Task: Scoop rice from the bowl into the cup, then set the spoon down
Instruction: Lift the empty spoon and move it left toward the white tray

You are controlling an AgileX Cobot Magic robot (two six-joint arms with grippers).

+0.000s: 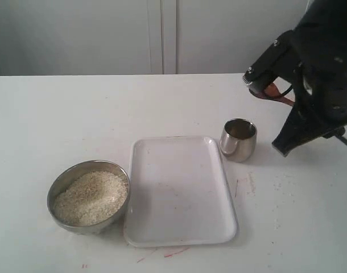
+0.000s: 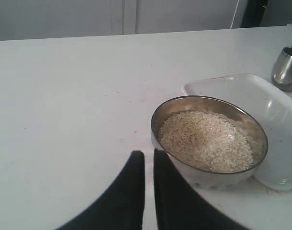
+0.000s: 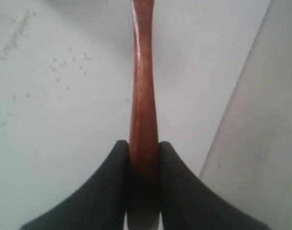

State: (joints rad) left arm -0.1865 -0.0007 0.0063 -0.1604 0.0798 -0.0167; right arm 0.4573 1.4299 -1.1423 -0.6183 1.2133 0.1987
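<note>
Out of sight in the exterior view: the left gripper [image 2: 148, 158], shown only by its own wrist camera, 2 dark fingers drawn nearly together with a thin slit between, gripping nothing, just beside the steel bowl [image 1: 58, 183]. Heaped in that bowl, at the left of the table, off-white rice [image 1: 91, 197]. Touching or almost touching the bowl's right side, a white rectangular tray [image 1: 179, 190]; cannot tell which. Further right, just off the tray's far corner, the small steel cup [image 1: 239, 139], upright, its inside too dark to read. Up and right of the cup, mostly hidden behind the black right arm [image 1: 327, 62], the wooden spoon [image 1: 280, 98], only 1 short reddish stretch showing; in the wrist view, handle clamped between the right gripper [image 3: 144, 146] fingers, far end cut off by the frame. Scattered on the white table [image 1: 48, 114], loose grains [image 3: 64, 67], plus a few red marks [image 1: 173, 252] near the tray's front edge. Behind, a pale panelled wall [image 1: 162, 34].
</note>
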